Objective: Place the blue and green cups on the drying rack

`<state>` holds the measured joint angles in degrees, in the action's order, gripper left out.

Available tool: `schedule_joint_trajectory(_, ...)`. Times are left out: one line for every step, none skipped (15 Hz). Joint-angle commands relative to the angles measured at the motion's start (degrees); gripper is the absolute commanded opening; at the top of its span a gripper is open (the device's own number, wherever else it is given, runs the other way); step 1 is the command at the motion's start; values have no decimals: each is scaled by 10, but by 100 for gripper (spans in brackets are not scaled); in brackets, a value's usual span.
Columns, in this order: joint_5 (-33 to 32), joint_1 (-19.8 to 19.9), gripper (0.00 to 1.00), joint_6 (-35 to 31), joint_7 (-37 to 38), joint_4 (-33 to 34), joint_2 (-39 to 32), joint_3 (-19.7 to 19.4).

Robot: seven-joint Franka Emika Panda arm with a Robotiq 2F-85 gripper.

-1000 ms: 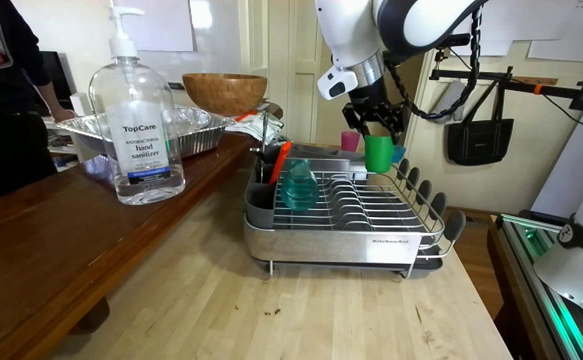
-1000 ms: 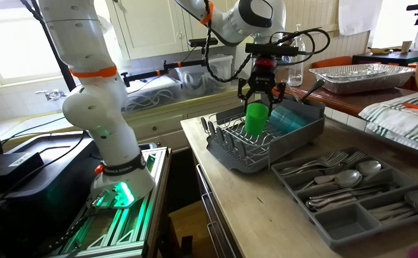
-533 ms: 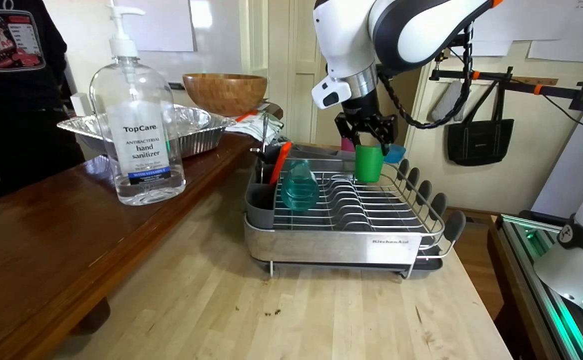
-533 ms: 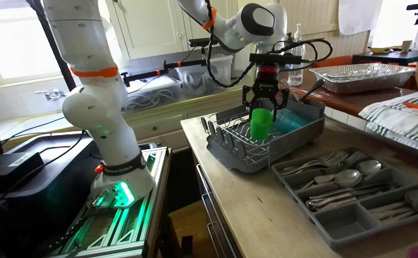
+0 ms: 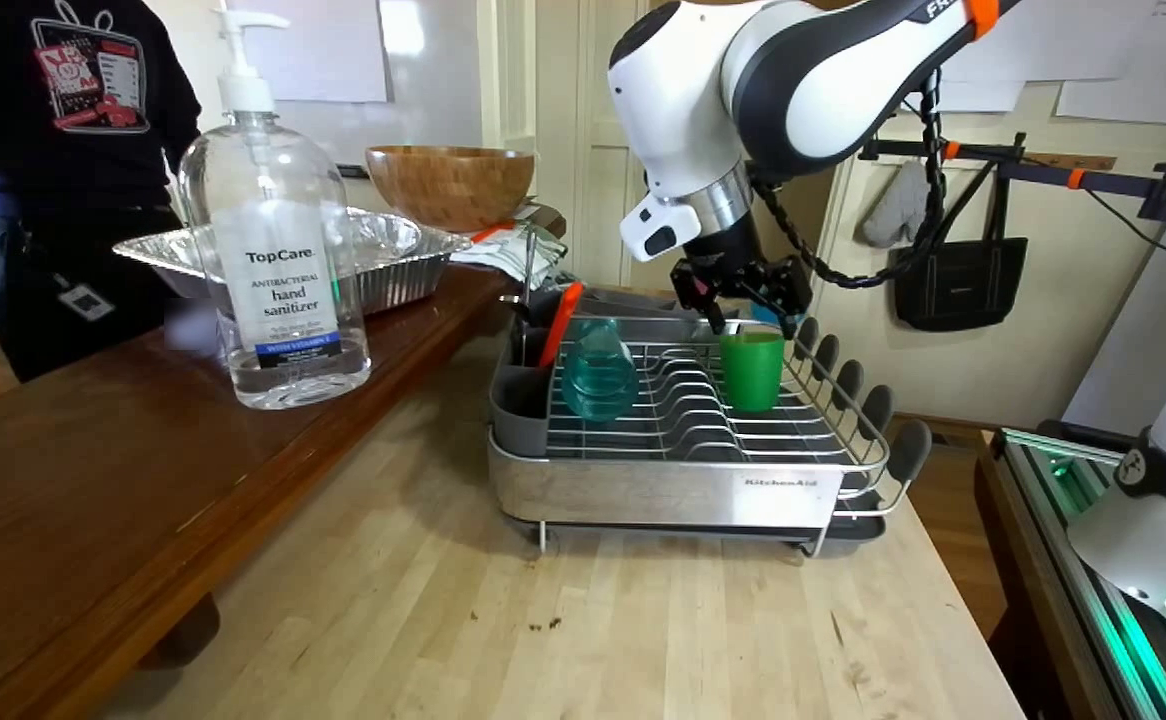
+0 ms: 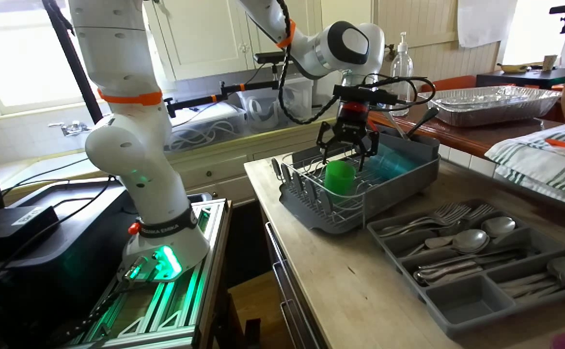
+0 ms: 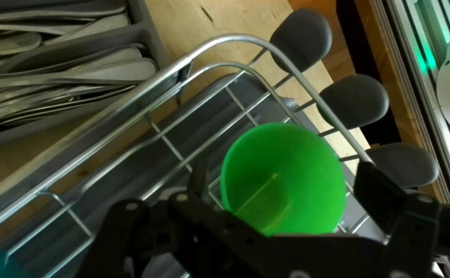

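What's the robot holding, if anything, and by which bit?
Nothing: its jaws stand open, with gaps on both sides of the green cup, which is on the drying rack.

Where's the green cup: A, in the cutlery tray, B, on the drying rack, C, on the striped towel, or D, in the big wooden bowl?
B: both exterior views show the green cup on the drying rack, and in the wrist view a gap shows between it and the open jaws on either side.

A green cup (image 5: 752, 372) stands on the drying rack (image 5: 663, 494).
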<state>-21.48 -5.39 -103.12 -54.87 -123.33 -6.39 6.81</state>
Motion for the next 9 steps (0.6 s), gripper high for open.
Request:
schedule_joint_trajectory(10,0,100,37,6,5,13,0)
schedule_joint_trajectory(9,0,100,50,17,5,21,-1)
schedule_joint_trajectory(5,-1,100,53,34,0,36,-1)
schedule_joint_trajectory(1,-3,100,49,57,-10,59,0)
schedule_joint_trajectory(0,-3,100,33,76,-22,83,0)
schedule_joint_trajectory(0,-3,100,12,88,-34,106,0)
schedule_joint_trajectory(-1,-4,100,-7,92,-45,130,0)
schedule_joint_trajectory(0,-3,100,27,70,-1,70,-2)
schedule_joint_trajectory(0,-4,100,26,70,-3,85,-3)
